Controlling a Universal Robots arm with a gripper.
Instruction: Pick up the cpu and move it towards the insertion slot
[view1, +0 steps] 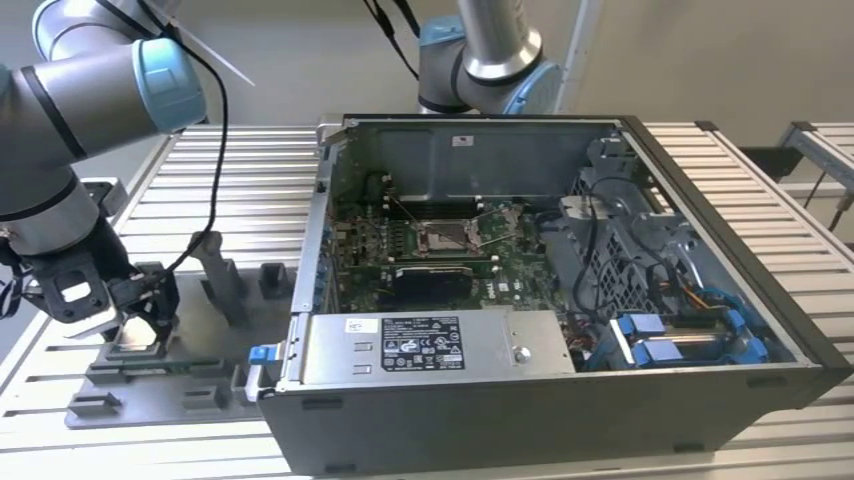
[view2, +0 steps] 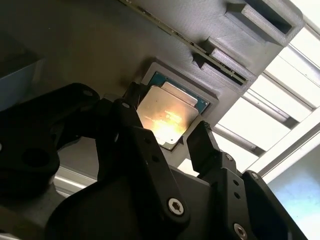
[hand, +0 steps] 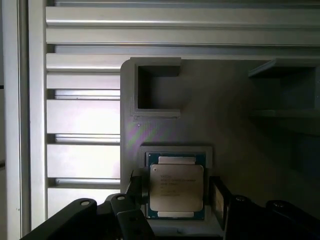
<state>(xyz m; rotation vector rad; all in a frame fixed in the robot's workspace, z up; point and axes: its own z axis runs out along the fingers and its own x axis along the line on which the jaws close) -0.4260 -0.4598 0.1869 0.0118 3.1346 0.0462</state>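
Note:
The cpu, a silvery square with a green rim, lies flat in a shallow square nest of the grey fixture plate. In both wrist views my gripper hangs just above it, open, with one black finger on each side of the chip and narrow gaps showing. In the second wrist view the cpu reflects a warm glare between the fingertips. In the exterior view the gripper is low over the fixture at the exterior view's left. The insertion slot sits open on the green board inside the computer case.
The open computer case fills the middle and right, with a power supply along its front and cables and blue clips at its right. Upright grey fixture blocks stand between gripper and case. A second arm's base stands behind the case.

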